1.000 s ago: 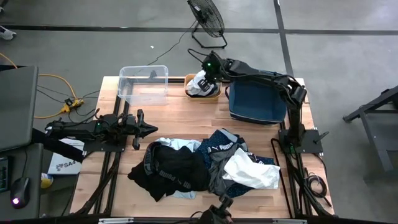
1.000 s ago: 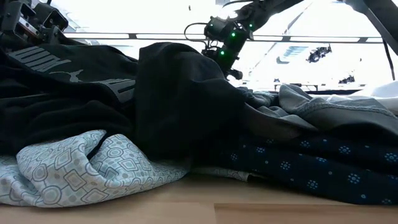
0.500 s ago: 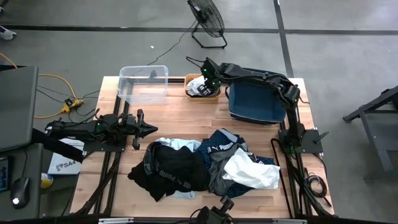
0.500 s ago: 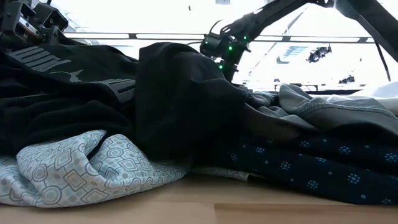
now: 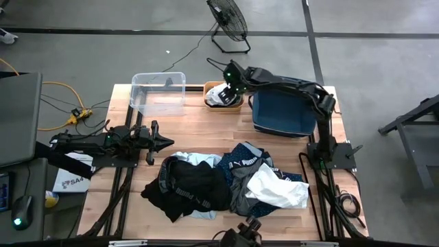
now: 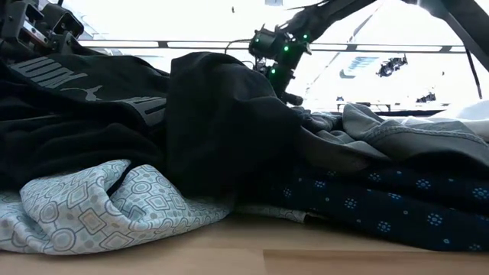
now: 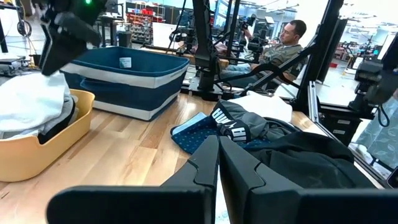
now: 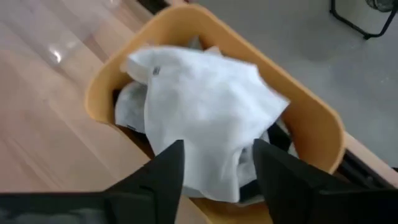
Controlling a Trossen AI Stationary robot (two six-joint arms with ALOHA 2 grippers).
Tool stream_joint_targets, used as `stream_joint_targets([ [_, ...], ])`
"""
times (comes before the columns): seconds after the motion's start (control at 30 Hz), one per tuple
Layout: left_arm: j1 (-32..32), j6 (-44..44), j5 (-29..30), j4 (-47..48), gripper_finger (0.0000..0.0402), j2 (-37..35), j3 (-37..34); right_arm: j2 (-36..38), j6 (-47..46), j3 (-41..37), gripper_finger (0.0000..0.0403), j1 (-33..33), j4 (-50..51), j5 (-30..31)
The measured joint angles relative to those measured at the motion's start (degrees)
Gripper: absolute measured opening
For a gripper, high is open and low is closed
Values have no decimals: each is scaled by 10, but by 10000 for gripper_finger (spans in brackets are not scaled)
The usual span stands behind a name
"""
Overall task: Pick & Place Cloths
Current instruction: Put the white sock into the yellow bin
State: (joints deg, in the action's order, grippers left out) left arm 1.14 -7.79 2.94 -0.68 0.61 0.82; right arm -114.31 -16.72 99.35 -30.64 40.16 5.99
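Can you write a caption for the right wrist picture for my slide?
Right gripper, fingers open, hovers over a white cloth lying in the orange bin.

My wooden table (image 5: 199,130) carried bins and cloths.
Clear bin (image 5: 158,94), orange bin (image 5: 223,96), blue bin (image 5: 282,112) stood along its far edge; cloths (image 5: 226,182) lay heaped near me.

Grey concrete floor (image 5: 384,62), dark seam lines; black pedestal fan (image 5: 228,20) behind wooden table (image 5: 199,130); seated person (image 7: 283,43) beyond.
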Motion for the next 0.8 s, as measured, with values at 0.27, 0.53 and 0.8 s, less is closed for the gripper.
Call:
stream_joint_targets([
  [0.27, 0, 0, 0, 0, 12, 0, 0, 32, -13, 0, 197, -1, -3, 16],
  [0.53, 0, 0, 0, 0, 12, 0, 0, 32, 10, 0, 82, 14, -10, 7],
  [0.8, 0, 0, 0, 0, 12, 0, 0, 26, 15, 0, 4, 29, -84, -46],
])
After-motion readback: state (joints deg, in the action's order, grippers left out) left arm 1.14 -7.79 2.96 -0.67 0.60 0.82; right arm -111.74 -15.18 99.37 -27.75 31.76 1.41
